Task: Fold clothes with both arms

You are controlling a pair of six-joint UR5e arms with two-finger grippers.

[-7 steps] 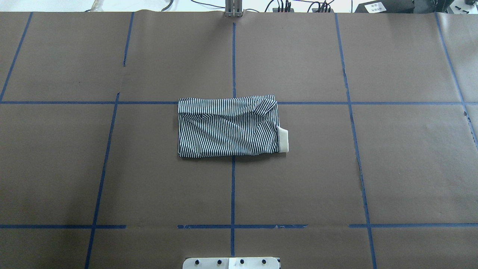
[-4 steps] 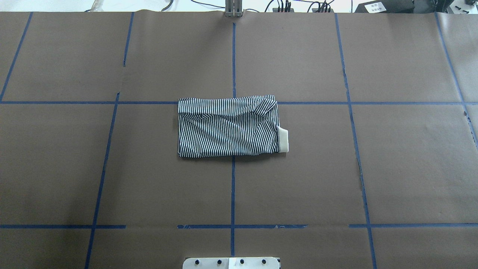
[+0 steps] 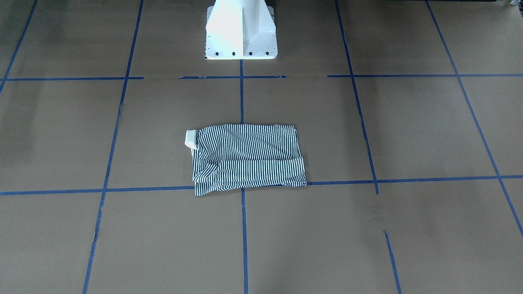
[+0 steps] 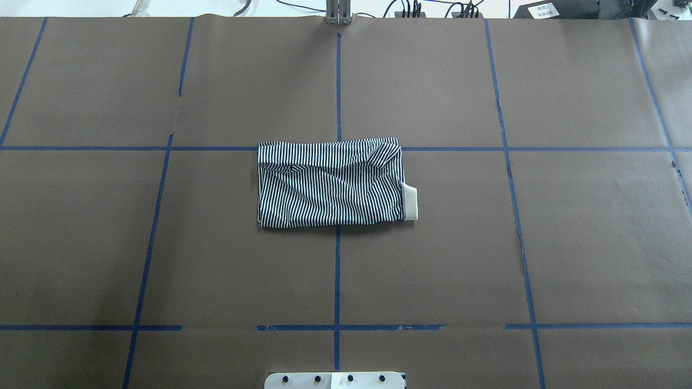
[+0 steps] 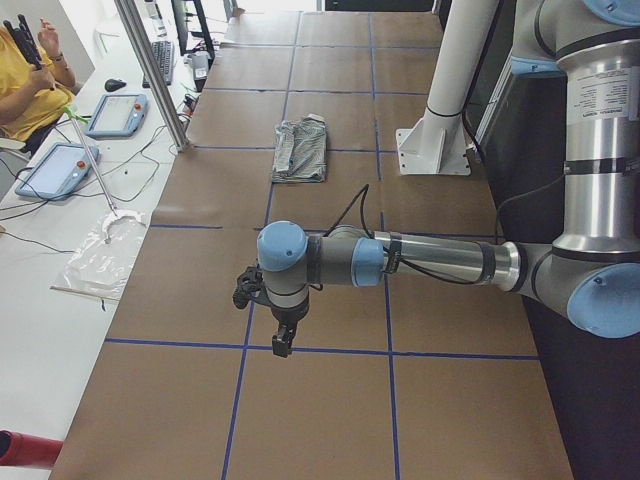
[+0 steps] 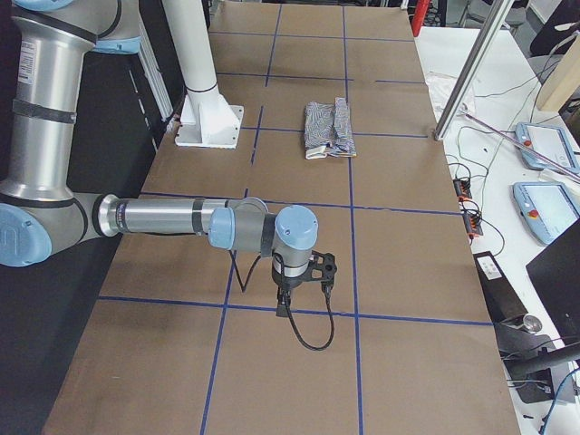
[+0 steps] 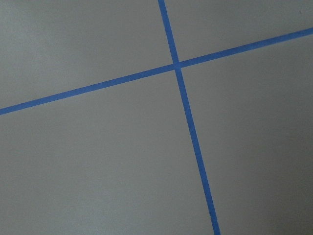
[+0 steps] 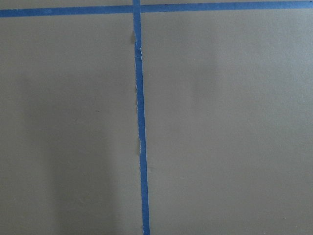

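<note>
The striped navy-and-white shirt (image 4: 332,186) lies folded into a flat rectangle at the middle of the table, with a cream band (image 4: 411,202) sticking out at one short end. It also shows in the front view (image 3: 249,159) and both side views (image 5: 300,150) (image 6: 328,127). Both arms are far from it. My left gripper (image 5: 282,345) hangs over bare table near the left end; I cannot tell if it is open. My right gripper (image 6: 284,308) hangs over bare table near the right end; I cannot tell its state either. Both wrist views show only brown paper and blue tape.
The table is covered in brown paper (image 4: 162,243) with a blue tape grid. The white pedestal base (image 3: 241,30) stands at the robot's edge. Beyond the far edge are a metal post (image 5: 150,70), tablets (image 5: 115,112), a plastic bag (image 5: 105,255) and a person in yellow (image 5: 25,80).
</note>
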